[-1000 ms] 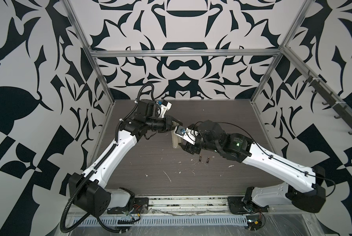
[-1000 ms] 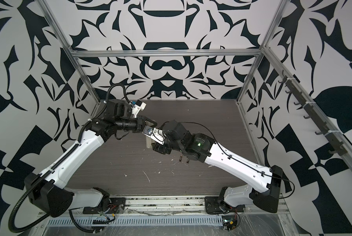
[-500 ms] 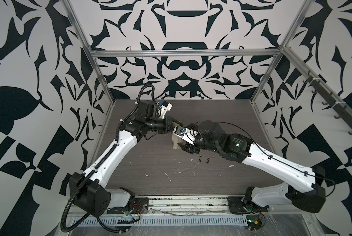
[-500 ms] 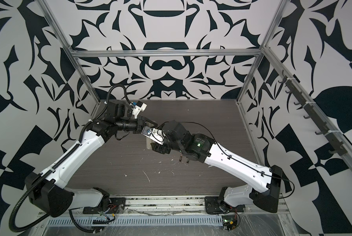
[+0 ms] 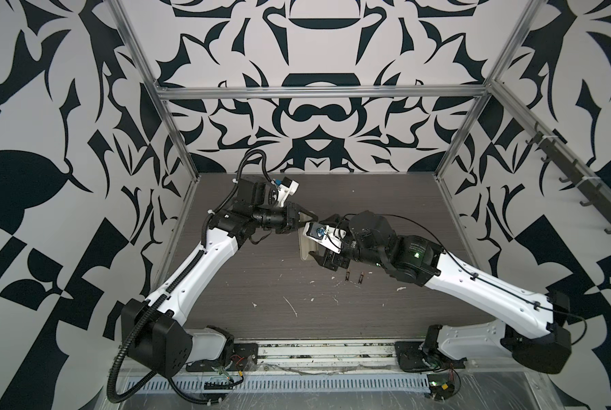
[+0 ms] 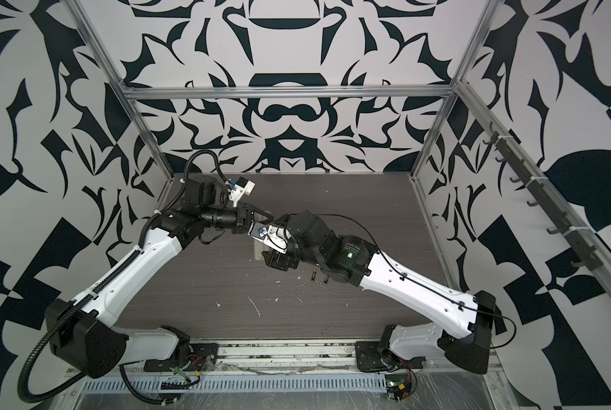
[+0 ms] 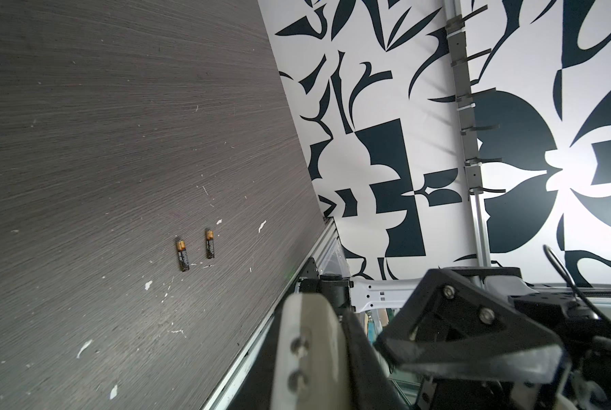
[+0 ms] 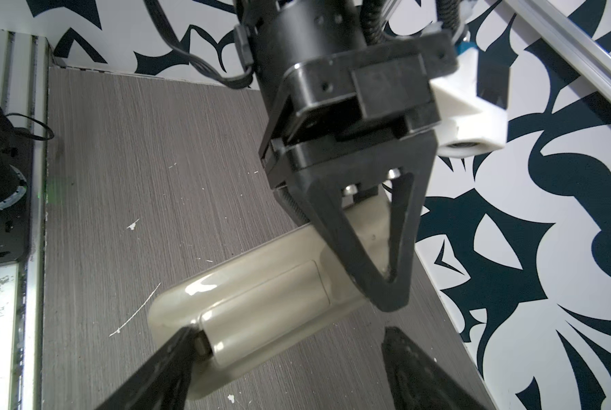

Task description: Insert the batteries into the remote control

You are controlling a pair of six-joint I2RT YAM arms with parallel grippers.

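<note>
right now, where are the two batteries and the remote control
battery nearer the remote (image 5: pixel 347 276), a top view, middle of its body
battery farther from the remote (image 5: pixel 361 278), a top view, middle of its body
remote control (image 8: pixel 268 298), right wrist view, raised panel on its pale back

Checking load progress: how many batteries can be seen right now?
2 batteries: one, the other, loose on the table, side by side but apart. Neither is gripped; any inside the remote control would be hidden.

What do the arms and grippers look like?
Both arms have white shells with black joints and bases. The left arm carries a black corrugated cable conduit; the right arm a thin black cable and a green light. The left gripper and right gripper are black with triangular jaws.
</note>
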